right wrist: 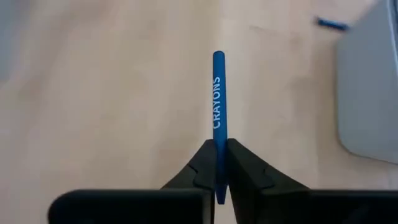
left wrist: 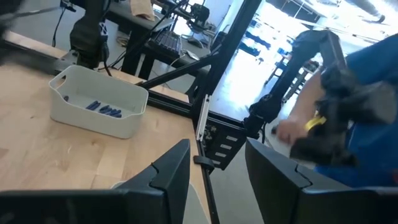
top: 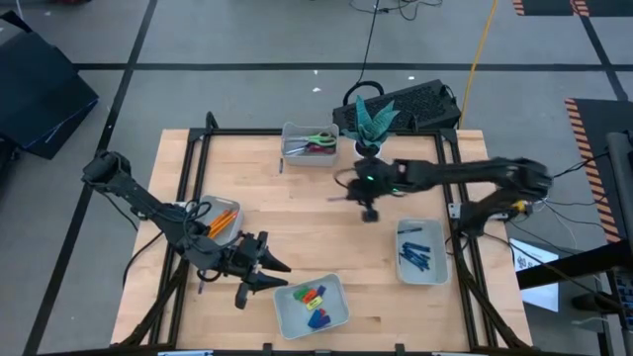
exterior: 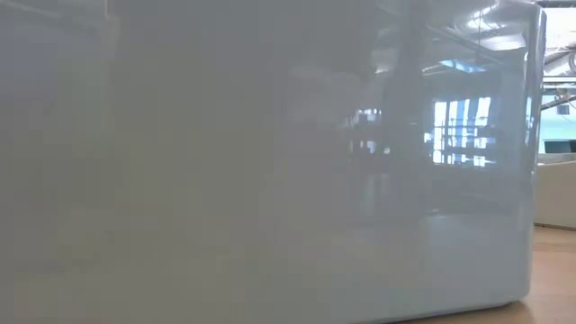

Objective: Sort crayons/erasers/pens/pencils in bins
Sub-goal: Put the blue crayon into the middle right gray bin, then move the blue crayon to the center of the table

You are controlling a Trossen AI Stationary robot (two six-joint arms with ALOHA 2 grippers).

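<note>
- Gripping a blue crayon by one end, the right end effector hangs mid-counter, fingers clamped.
- Held so shallowly, the crayon could pivot or slip short of the right-edge bin.
- Left end effector waits near the front edge, fingers apart.

The table is a light wooden top inside a black frame. Taking the plant pot at its far edge as the landmark: a grey bin holding scissors sits just to the pot's left. A second bin with blue sticks lies nearer the front, to the pot's right. A third bin with coloured erasers sits at the front edge, slightly left. A fourth bin with orange pencils lies far left.
</note>
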